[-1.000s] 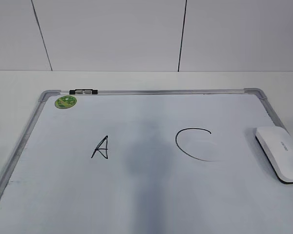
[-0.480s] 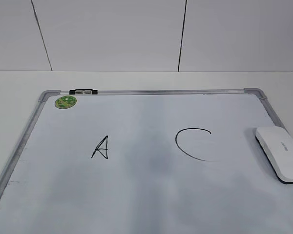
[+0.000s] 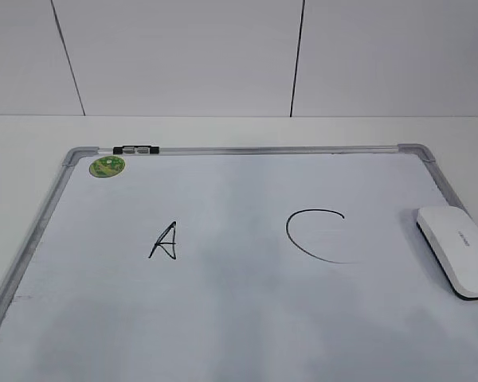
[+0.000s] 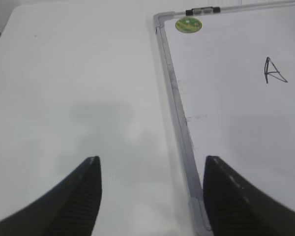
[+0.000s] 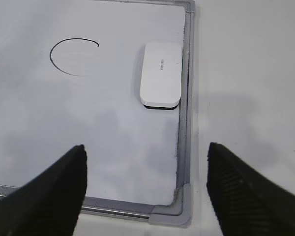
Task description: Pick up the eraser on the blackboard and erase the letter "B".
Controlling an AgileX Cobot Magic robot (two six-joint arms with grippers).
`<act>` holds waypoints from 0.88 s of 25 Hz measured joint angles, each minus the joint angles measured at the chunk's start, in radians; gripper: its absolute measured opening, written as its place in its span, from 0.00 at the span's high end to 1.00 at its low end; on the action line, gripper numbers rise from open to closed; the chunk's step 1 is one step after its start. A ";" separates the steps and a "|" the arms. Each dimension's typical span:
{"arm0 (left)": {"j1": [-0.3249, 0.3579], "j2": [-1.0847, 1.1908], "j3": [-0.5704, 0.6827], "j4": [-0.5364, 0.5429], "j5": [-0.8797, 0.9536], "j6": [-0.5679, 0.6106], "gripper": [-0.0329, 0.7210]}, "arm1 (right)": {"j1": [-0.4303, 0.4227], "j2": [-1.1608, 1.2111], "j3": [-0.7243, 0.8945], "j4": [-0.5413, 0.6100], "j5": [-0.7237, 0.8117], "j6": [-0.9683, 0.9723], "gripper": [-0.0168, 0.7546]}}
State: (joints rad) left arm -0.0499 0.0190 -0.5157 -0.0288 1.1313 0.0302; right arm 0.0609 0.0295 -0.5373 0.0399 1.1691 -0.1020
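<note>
The eraser (image 5: pixel 160 73) is lying flat on the blackboard (image 5: pixel 188 59), touching its frame at 3 o'clock of the "C" (image 5: pixel 71 55). Likely light, rigid, slick; grip its long sides. Both the left gripper (image 4: pixel 150 191) and right gripper (image 5: pixel 146 187) are hanging released, empty.

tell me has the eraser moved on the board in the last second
No. The eraser sits at the same spot by the blackboard right frame, right of the C.

I'm seeing a white blackboard (image 3: pixel 247 318) with a silver-grey frame, a green round sticker (image 3: pixel 107 166), a black "A" (image 3: pixel 165 240) and black "C" (image 3: pixel 319 235), a white eraser (image 5: pixel 161 73) with a dark base, and black ribbed fingers (image 4: pixel 83 196).
</note>
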 joint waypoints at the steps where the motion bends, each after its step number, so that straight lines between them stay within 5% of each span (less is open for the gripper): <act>1: 0.000 -0.008 0.000 0.000 0.000 0.000 0.33 | 0.000 -0.002 0.000 0.000 0.000 0.005 0.21; 9: 0.000 -0.010 0.007 -0.004 -0.019 0.000 0.43 | 0.000 -0.004 0.032 -0.023 0.000 0.036 0.21; 22: 0.000 -0.010 0.007 -0.004 -0.023 0.000 0.37 | 0.000 -0.007 0.038 -0.054 -0.020 0.074 0.21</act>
State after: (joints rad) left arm -0.0499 0.0091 -0.5088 -0.0328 1.1087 0.0302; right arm 0.0609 0.0223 -0.4989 -0.0139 1.1493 -0.0283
